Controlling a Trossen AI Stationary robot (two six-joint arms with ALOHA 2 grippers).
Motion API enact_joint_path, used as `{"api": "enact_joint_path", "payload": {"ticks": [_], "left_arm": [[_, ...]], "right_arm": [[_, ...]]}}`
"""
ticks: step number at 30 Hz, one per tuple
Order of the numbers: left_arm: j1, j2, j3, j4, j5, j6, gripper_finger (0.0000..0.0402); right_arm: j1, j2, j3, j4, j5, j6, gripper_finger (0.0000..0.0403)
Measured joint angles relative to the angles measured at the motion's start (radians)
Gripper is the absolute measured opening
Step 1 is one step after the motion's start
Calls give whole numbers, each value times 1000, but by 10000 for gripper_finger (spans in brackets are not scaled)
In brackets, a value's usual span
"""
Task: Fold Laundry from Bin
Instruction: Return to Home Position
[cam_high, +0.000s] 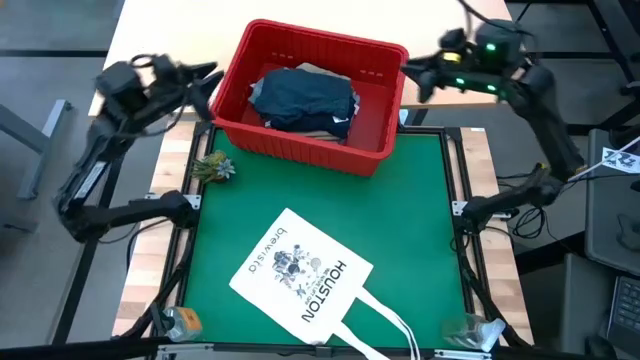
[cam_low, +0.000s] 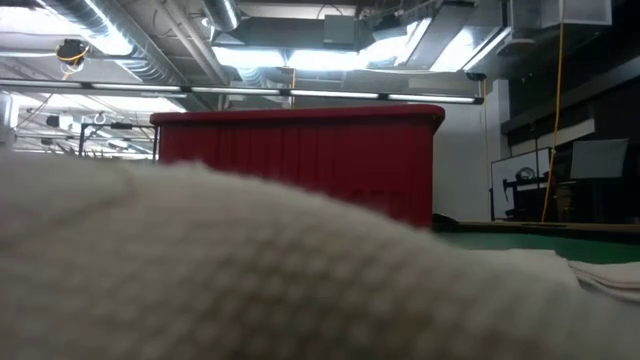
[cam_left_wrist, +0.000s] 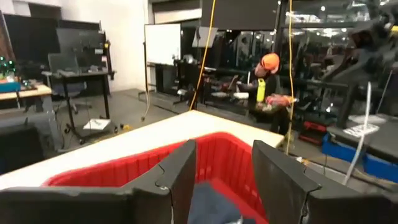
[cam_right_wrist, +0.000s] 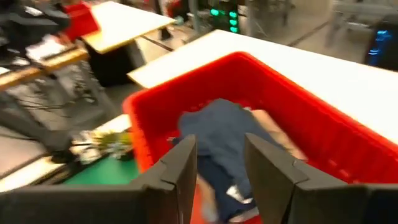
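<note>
Folding looks done: laundry sits stacked in the red bin at the bench's far end, left claw and right claw flank it, both apart and empty; only parking the arms seems left.

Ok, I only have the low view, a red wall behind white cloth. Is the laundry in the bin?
Observer: Yes, dark navy shorts lie on beige cloth inside the bin.
Operator: And the arms?
Observer: Left arm and right arm sit beside the bin's two ends, jaws open, empty.
Operator: That white cloth?
Observer: Likely the HOUSTON tote bag, flat on the green mat.
</note>
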Motion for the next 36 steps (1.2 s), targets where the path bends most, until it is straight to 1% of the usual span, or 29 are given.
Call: {"api": "enact_joint_path", "payload": {"ticks": [4, 6, 8, 10, 12, 13, 15, 17, 19, 21, 23, 25, 28, 30, 32, 34, 35, 36], "left_arm": [[-17, -108, 0, -160, 17, -4, 130], [-27, -157, 0, -248, 49, -4, 113], [-37, -203, 0, -336, 83, -4, 92], [-46, -246, 0, -412, 115, -4, 68], [-53, -284, 0, -483, 147, -4, 43], [-55, -303, 0, -515, 158, -4, 31], [-55, -339, 0, -572, 179, -4, 9], [-55, -381, -1, -617, 204, -15, 5], [-55, -436, -5, -632, 233, -24, 9], [-54, -503, -21, -632, 271, -24, 10], [-51, -567, -45, -632, 312, -34, 9], [-44, -634, -80, -632, 343, -83, 4], [-24, -725, -134, -630, 350, -162, 2], [-5, -777, -177, -629, 384, -183, 3], [24, -828, -223, -624, 454, -177, 2], [62, -879, -268, -624, 519, -162, 1], [82, -901, -293, -622, 536, -157, 2], [106, -904, -310, -634, 558, -152, 2]], "right_arm": [[10, -88, 0, -95, -92, 70, 127], [10, -131, 0, -168, -139, 72, 114], [10, -170, 0, -241, -166, 64, 91], [24, -202, 0, -306, -171, 60, 59], [58, -228, -3, -351, -156, 42, 24], [76, -243, -10, -358, -144, 30, 12], [119, -289, -48, -356, -118, 11, 9], [167, -349, -114, -335, -111, 15, 22], [212, -424, -223, -291, -108, 21, 30], [254, -510, -368, -188, -90, 62, 30], [293, -598, -537, -48, -76, 126, 24], [327, -677, -719, 117, -75, 177, 14], [379, -790, -975, 359, -71, 216, 3], [415, -851, -1122, 512, -72, 249, 5], [457, -897, -1248, 639, -74, 277, 7], [501, -924, -1359, 736, -61, 283, 8], [524, -934, -1409, 785, -49, 283, 8], [547, -940, -1457, 829, -36, 284, 8]]}}
